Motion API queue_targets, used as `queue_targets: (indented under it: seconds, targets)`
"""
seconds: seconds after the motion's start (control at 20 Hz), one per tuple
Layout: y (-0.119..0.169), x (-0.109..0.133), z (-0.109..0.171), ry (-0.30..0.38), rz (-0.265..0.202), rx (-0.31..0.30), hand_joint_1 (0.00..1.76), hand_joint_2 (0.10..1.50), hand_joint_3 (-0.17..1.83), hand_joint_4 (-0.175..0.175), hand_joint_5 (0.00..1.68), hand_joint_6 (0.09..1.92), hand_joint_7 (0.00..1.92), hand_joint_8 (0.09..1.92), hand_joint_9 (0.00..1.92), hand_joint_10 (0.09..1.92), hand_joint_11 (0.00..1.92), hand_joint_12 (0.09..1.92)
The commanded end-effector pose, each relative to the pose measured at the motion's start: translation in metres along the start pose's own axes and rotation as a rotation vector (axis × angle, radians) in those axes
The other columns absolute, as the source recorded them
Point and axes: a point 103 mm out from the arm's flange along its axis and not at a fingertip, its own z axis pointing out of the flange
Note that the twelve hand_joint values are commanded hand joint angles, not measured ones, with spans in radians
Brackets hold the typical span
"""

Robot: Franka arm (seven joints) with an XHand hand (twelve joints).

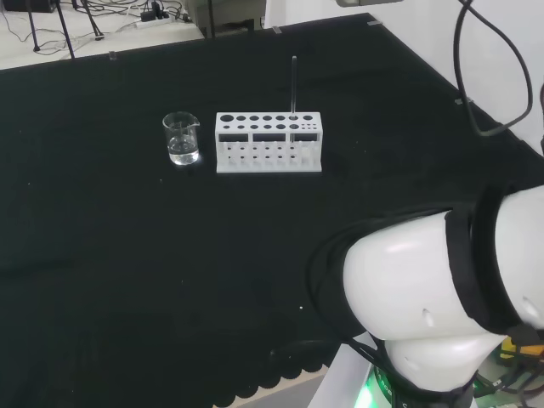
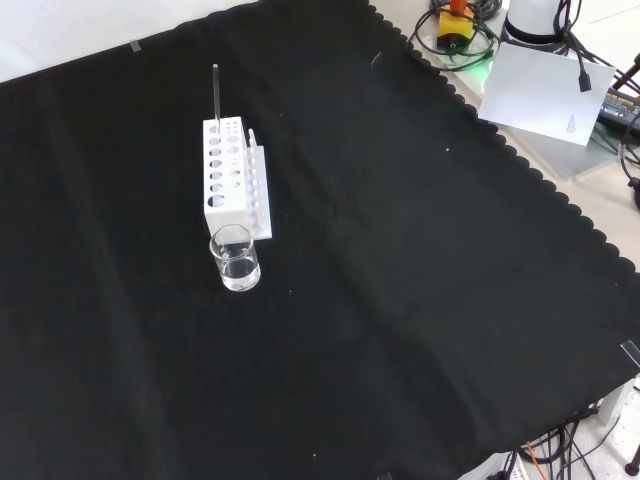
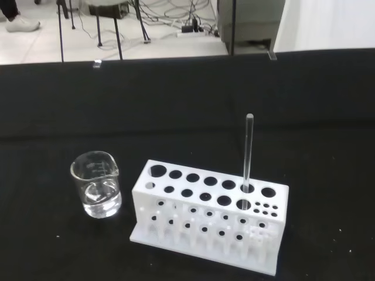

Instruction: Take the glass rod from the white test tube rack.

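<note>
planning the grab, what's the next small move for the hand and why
Probably bring the hand down toward the top of the glass rod. The rod stands upright in a hole near one end of the white test tube rack, untouched, its upper part clear above the rack. The beaker stands apart at the rack's other end, so it shouldn't obstruct.

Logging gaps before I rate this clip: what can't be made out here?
- The lower end of the clear glass rod: hidden inside the white test tube rack in all three views.
- What the clear liquid in the small clear glass beaker is: not plain in any view.
- Cloth at the head view's lower right: covered by the arm's white links.
</note>
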Motion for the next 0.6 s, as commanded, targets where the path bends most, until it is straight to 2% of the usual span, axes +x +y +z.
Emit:
queue_targets:
  seconds: [0.05,0.2,0.6]
  targets:
    - [0.032,-0.020,0.003,-0.002,0.000,0.002,0.65,0.82,0.63,-0.085,0.15,0.09,0.18,0.89,0.39,0.87,0.01,1.44]
    - [0.044,-0.023,0.010,-0.011,-0.032,-0.009,0.64,0.83,0.63,-0.087,0.16,0.09,0.24,0.90,0.47,0.86,0.04,1.44]
    - [0.074,-0.023,0.034,-0.021,-0.053,0.023,0.64,0.84,0.62,-0.095,0.19,0.09,0.34,0.91,0.65,0.85,0.13,1.43]
